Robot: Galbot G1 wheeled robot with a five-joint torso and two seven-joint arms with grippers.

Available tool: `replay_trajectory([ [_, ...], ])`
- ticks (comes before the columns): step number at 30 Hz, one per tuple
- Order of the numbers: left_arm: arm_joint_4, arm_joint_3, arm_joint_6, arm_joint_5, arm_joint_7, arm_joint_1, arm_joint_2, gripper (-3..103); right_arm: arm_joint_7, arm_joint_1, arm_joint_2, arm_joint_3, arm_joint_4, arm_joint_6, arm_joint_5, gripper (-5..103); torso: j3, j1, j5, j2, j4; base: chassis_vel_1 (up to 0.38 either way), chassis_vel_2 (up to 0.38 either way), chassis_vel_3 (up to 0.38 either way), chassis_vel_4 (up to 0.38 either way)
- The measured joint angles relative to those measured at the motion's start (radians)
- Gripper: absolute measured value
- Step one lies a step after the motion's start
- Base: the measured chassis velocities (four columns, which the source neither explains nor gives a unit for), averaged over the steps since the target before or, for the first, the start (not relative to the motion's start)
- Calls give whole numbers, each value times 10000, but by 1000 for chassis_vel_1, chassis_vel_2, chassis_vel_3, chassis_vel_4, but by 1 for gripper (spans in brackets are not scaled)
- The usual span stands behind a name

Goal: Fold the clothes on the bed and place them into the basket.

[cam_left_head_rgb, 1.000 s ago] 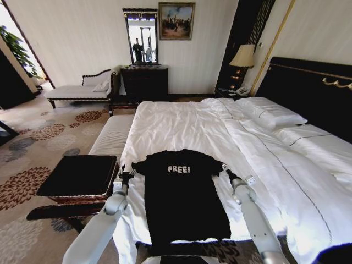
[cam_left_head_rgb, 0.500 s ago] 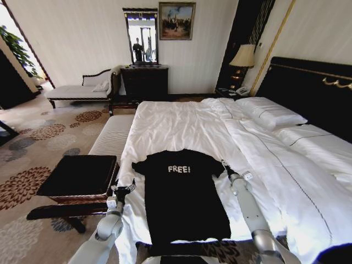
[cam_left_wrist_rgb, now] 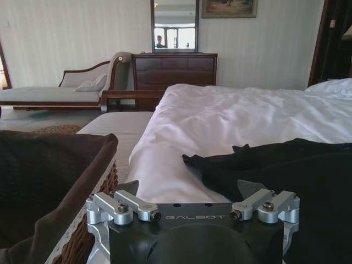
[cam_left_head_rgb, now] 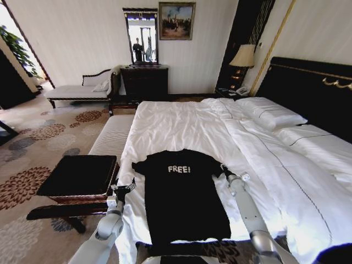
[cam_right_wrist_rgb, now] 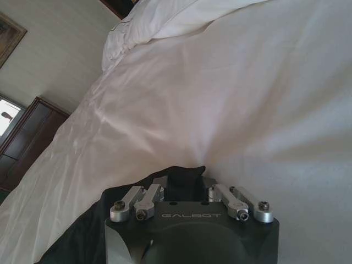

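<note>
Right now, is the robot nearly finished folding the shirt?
No. The T-shirt is spread flat on the bed, unfolded. The right end effector grips its sleeve; the left end effector is open beside the other sleeve. Folding and putting it in the basket remain.

Matt black cotton T-shirt (cam_left_head_rgb: 181,198) on smooth white cloth bed (cam_left_head_rgb: 181,124)
Rough brown wicker basket (cam_left_head_rgb: 80,179); left gripper (cam_left_wrist_rgb: 192,192) bare metal links, matt black body.
</note>
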Motion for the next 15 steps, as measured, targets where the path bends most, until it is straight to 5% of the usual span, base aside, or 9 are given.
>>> replay_trajectory([
  [9,11,52,0,20,-18,15,-75,100,43,-122,-30,34,185,-63,-61,3,0,0,0,-1,0,0,0,0,0],
  [15,-63,-30,0,25,-20,65,-51,100,29,-186,-76,-85,499,-24,-356,1,0,0,-3,-1,1,0,0,0,0],
])
